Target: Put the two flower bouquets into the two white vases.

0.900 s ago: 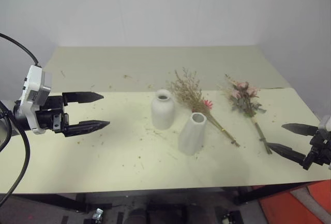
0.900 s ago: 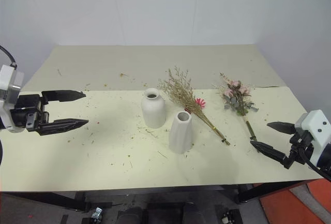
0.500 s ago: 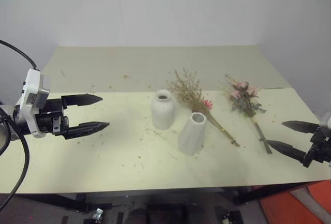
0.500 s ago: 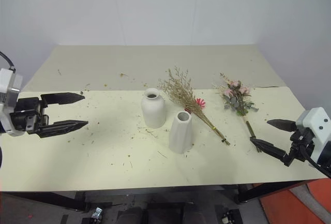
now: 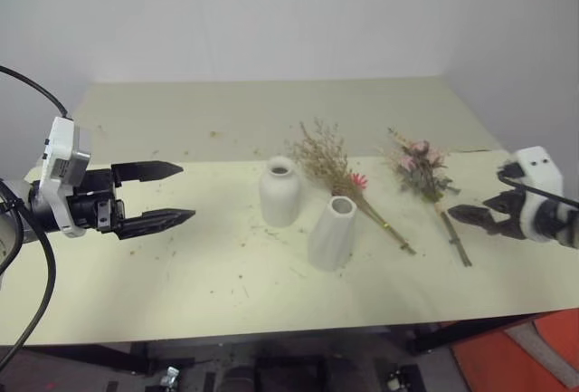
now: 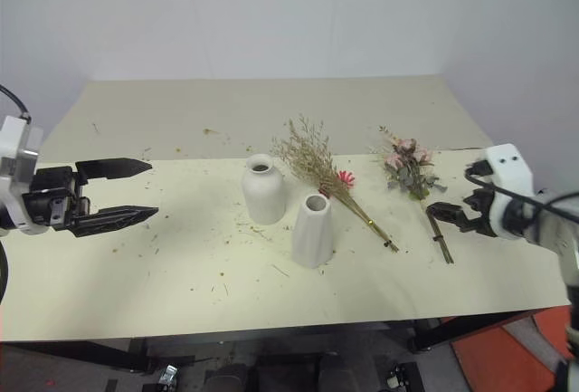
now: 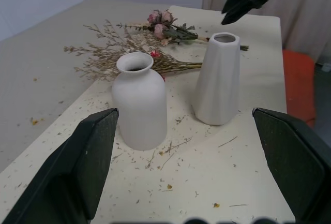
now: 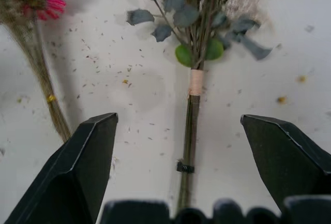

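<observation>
Both grippers spread wide, nothing gripped.
The right gripper (image 6: 441, 216) is poised over the rose bouquet (image 5: 423, 175) stems near the desk's (image 5: 226, 292) right edge — grass bouquet (image 5: 339, 175) and both vases (image 5: 280, 192) (image 5: 331, 234) mid-desk; the left gripper (image 5: 154, 196) hangs over bare surface by the left edge.

Pale cream table (image 5: 181, 274), two sheets or boards meeting at a seam across the middle. Surface littered with dry plant crumbs (image 5: 240, 274), thickest toward the centre. Plain white wall (image 5: 271, 12) behind. Orange-red object (image 5: 534, 356) on the floor past the near right corner. Dark frame under the front edge.
</observation>
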Available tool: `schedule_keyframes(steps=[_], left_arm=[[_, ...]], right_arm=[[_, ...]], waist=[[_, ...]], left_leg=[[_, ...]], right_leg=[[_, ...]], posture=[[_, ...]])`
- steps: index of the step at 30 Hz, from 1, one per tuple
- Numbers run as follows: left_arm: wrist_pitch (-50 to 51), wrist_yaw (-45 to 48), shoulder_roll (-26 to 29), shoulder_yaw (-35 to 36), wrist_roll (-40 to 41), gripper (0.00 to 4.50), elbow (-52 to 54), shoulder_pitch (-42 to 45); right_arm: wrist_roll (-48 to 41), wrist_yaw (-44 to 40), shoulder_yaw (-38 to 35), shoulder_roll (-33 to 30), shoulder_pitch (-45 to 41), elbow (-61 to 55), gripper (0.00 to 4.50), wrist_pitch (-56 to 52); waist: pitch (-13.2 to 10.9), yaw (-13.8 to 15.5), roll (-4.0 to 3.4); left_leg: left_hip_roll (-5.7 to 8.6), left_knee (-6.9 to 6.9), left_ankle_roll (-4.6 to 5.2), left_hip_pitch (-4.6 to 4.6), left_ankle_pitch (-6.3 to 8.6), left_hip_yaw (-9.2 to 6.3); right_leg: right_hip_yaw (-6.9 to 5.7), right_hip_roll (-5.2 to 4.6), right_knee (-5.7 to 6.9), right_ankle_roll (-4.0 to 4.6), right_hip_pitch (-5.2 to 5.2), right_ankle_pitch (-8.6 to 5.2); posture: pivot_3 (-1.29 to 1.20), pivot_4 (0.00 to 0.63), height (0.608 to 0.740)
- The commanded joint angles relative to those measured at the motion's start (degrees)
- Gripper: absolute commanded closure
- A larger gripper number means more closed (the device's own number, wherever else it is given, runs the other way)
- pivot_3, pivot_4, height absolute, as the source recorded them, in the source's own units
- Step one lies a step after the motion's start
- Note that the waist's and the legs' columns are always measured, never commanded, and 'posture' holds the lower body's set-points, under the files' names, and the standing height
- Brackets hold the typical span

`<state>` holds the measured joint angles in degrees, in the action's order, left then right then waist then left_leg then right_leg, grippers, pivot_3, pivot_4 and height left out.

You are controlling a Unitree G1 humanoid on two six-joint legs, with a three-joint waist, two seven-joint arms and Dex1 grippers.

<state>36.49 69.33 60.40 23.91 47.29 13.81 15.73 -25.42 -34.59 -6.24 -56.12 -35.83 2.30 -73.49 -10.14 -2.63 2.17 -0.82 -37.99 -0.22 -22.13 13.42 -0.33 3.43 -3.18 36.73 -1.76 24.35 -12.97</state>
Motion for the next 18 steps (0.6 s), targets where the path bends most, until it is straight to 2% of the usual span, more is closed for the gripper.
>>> schedule_keyframes(steps=[1, 5, 13, 16, 18], left_arm=[[-0.7, -0.1, 0.0, 0.7, 0.2, 0.00, 0.9, 0.6], [-0.5, -0.5, -0.4, 1.4, 0.5, 0.00, 2.0, -0.8], [-0.3, -1.7, -1.3, 3.2, 0.9, 0.00, 4.0, -4.0], [-0.3, -1.9, -1.5, 3.0, 1.0, 0.00, 4.2, -4.1], [-0.4, -2.0, -1.6, 2.9, 0.9, 0.00, 4.2, -4.0]], right_arm=[[4.5, 1.5, 6.7, 0.6, -6.7, 7.7, 0.05, -1.9], [8.7, -1.0, 13.9, 2.9, -15.2, 19.6, 0.05, 1.0], [15.5, -7.8, 22.2, 7.0, -23.3, 37.0, 0.05, 8.8], [18.7, -10.7, 24.5, 9.3, -26.0, 44.5, 0.67, 13.4], [20.5, -12.2, 25.5, 10.3, -27.0, 47.8, 1.34, 15.8]], waist=[[0.0, 0.0, 0.00], [0.0, 0.0, -0.01], [0.0, 0.0, -0.01], [0.0, -0.1, -0.01], [0.0, -0.1, -0.01]], left_leg=[[0.00, 0.01, 0.02, -0.02, 0.01, 0.00], [0.01, 0.01, 0.07, -0.15, 0.04, 0.00], [0.00, 0.01, 0.11, -0.20, 0.07, 0.01], [0.00, 0.01, 0.11, -0.15, 0.07, 0.01], [0.00, 0.01, 0.11, -0.15, 0.07, 0.01]], right_leg=[[-0.01, 0.01, -0.02, 0.00, 0.02, 0.00], [-0.01, 0.00, -0.05, 0.36, 0.16, 0.21], [-0.03, 0.00, -0.09, 0.44, 0.20, 0.27], [-0.02, 0.01, -0.04, 0.45, 0.20, 0.27], [-0.02, 0.02, -0.02, 0.45, 0.20, 0.27]], posture=[[0.00, 0.150, 0.740], [0.00, 0.150, 0.740], [0.00, 0.150, 0.740], [0.00, 0.150, 0.740], [0.00, 0.150, 0.740]])
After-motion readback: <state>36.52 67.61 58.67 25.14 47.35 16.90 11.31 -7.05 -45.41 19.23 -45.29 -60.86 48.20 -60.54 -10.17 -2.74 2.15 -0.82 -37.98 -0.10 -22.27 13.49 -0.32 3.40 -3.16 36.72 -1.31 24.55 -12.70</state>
